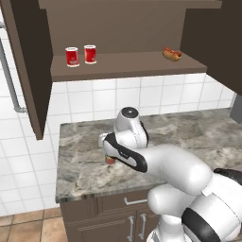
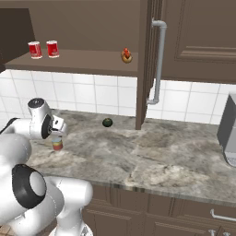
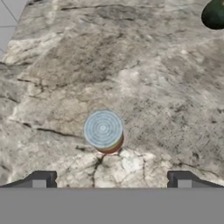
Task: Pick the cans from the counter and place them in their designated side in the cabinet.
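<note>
My pincer (image 3: 111, 181) hangs over the counter (image 3: 166, 100) with its two dark fingertips (image 3: 41, 178) spread wide apart and nothing between them. In the hand view the short can (image 3: 103, 130) stands upright just above the gap, its blue-grey ringed top facing me and a sliver of its orange-red band showing at its 5 o'clock edge. It sits clear of both tips, a little toward the left one.

From the right base view my pincer (image 2: 58, 131) hovers directly over that can (image 2: 57, 144), which stands on the marbled slab (image 2: 152, 156) near its left end. In the left base view my wrist covers most of it — only a bit of the can's (image 1: 109, 160) lower band peeks out beneath.

The dark green fruit (image 3: 214, 14) lies at 1 o'clock in the hand view, well apart from the can; in the right base view it (image 2: 107, 122) rests toward the back of the slab, near the tiled wall.

Up in the cabinet (image 1: 123, 28), two red cans with white rims (image 1: 81, 55) stand upright side by side at the left end of the shelf board — near each other, whether touching I cannot tell. The hot dog (image 1: 172, 54) lies toward the right end of the same shelf, well apart from them.
</note>
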Robot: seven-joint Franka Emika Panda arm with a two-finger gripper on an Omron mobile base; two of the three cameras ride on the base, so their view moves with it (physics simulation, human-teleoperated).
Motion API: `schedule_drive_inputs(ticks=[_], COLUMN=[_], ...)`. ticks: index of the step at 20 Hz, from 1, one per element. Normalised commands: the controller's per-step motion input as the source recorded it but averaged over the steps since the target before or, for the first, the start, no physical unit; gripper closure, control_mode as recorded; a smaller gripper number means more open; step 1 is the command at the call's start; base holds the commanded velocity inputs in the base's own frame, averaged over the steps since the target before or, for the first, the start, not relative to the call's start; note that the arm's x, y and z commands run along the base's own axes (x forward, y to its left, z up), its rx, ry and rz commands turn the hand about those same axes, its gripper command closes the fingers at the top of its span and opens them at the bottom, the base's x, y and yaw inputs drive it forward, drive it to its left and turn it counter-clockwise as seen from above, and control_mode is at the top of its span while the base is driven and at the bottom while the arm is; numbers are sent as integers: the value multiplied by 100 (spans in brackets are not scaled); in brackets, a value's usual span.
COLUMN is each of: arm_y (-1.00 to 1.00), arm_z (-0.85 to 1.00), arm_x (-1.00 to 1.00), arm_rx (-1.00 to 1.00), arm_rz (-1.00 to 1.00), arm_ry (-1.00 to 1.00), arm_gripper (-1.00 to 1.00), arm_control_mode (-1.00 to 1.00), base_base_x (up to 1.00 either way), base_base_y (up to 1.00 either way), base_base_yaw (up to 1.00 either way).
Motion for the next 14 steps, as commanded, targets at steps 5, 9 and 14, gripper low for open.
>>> schedule_drive_inputs(ticks=[5, 9, 14], arm_y=[11, 11, 9], arm_z=[-21, -22, -22], arm_x=[14, 15, 16], arm_rx=[0, 0, 0], arm_rz=[0, 0, 0], arm_ry=[2, 2, 1], arm_gripper=[-100, -100, -100], arm_control_mode=[-100, -100, -100], base_base_x=[0, 0, 0], base_base_y=[0, 0, 0], base_base_yaw=[0, 0, 0])
